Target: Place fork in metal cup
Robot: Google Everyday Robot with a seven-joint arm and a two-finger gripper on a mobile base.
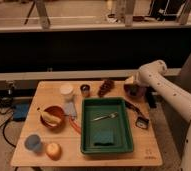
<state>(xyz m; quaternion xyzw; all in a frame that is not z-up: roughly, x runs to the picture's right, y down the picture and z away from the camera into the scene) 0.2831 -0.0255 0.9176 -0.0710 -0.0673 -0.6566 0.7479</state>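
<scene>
Camera view: the worktop (48, 95) seen from its near edge. The tool (133, 91) hangs over the far right corner, well apart from the fork. Whether it is wide or narrow cannot be told.

The fork (105, 117) lies flat in the far half of the green tray (120, 134), not yet picked up. The metal cup (85, 90) stands upright by the far edge, just beyond the tray's far left corner and just beside the white cup (66, 90).

Likely hazards:
- A thin fork lying flat on the tray floor may slip from a shallow pinch.
- The narrow cup may tip if the fork strikes its rim.
- The neighbouring white cup may be knocked or mistaken for the target.

Counts:
- one fork
- one metal cup
- one white cup
- one blue cup (33, 143), at the near left corner
- one tray
- one tool
</scene>
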